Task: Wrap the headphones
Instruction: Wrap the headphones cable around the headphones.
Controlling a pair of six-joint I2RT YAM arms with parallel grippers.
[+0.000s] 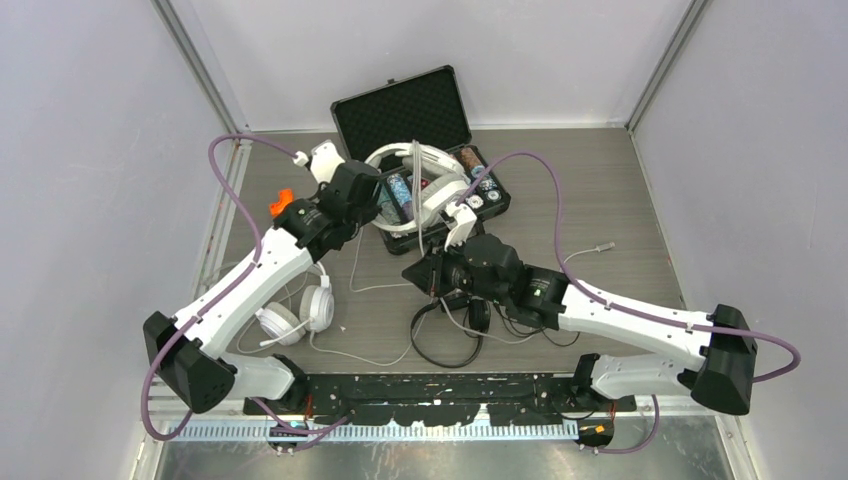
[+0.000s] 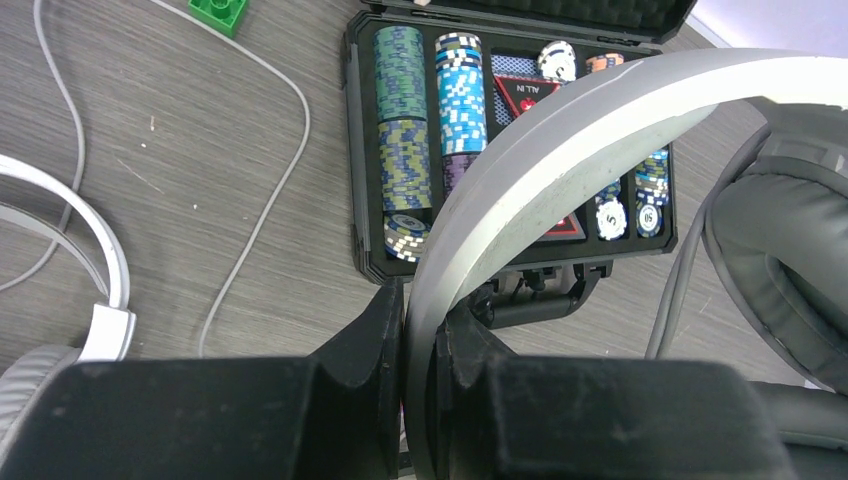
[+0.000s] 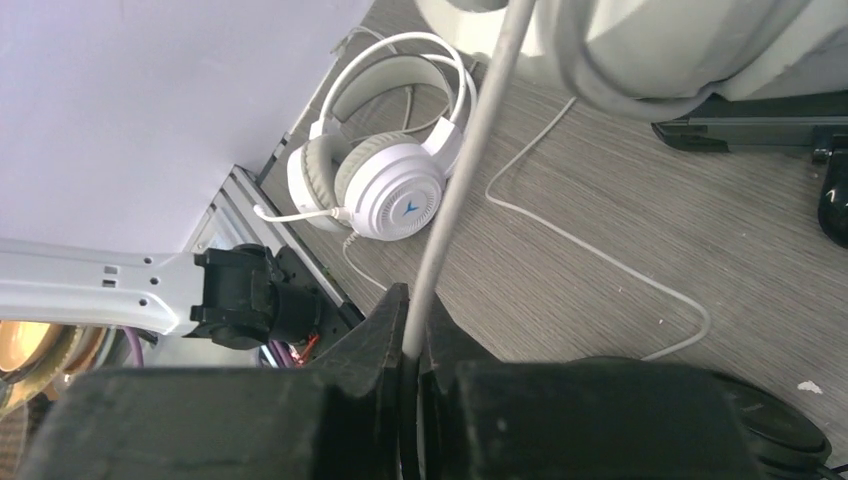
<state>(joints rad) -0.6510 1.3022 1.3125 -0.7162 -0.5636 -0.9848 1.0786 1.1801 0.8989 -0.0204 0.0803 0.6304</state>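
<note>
Left gripper was clamped shut on the headband of the white-grey over-ear headphones. Fingers pinched the band from both sides. Dark grey ear pad hung at the right of the left wrist view. In the top view those headphones sat over the open poker chip case, at the far middle of the table. Couldn't tell if they touched the case.

Right gripper was closed on the thin grey cord of that pair. The cord ran straight up from between the fingers toward the cups. In the top view the right gripper was just in front of the case.

White headset with mic lay flat on the table near the left edge, beside the left arm, mic boom pointing left. Its white cable trailed loose across the wood.

Black on-ear headphones lay at the near middle, partly under the right arm, with their black cable lying to the right.

Chip rows were visible in the case tray. Green block sat on the table to the left of the case.
</note>
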